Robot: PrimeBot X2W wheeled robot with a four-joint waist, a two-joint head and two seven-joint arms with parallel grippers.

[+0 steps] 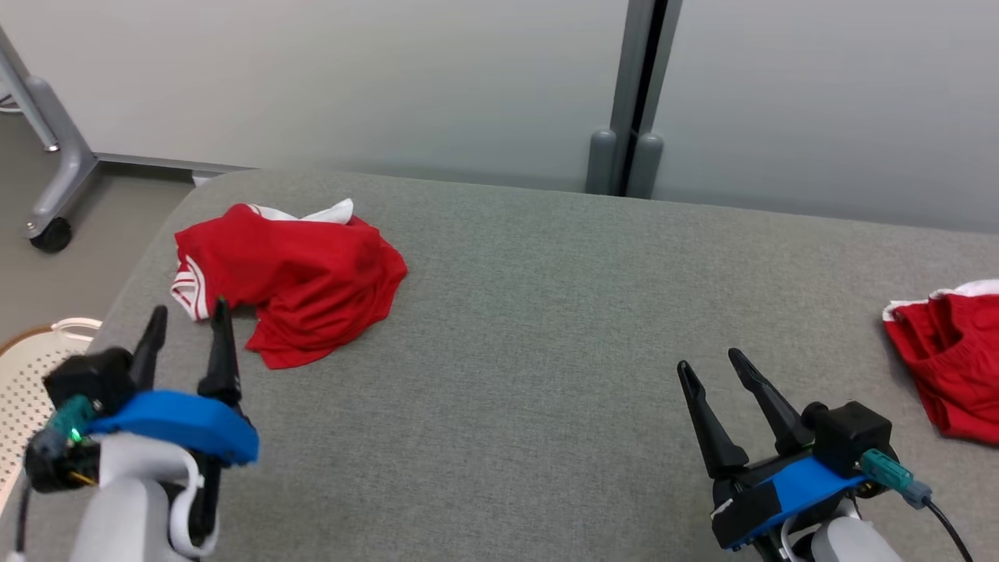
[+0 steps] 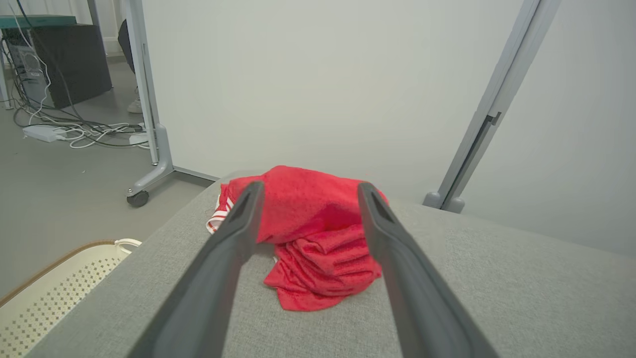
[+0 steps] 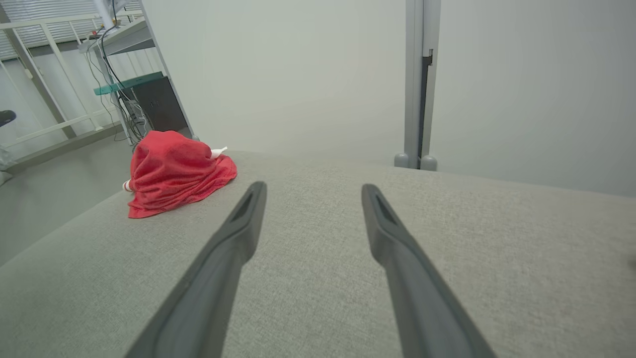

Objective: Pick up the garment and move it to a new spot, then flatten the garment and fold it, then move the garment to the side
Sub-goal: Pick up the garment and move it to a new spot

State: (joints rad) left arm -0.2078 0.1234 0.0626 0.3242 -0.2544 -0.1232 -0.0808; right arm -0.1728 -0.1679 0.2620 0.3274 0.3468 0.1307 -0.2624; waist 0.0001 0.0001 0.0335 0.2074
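A crumpled red garment with white trim lies in a heap near the far left corner of the grey padded table. It also appears in the left wrist view as the red garment and in the right wrist view as the garment. My left gripper hovers just in front of it, open and holding nothing, its fingers framing the heap. My right gripper stands open over bare table at the lower right, far from the heap.
A second red garment with a white edge lies at the table's right edge. A perforated cream basket sits on the floor left of the table. Partition panels stand behind, and a wheeled stand leg is at the far left.
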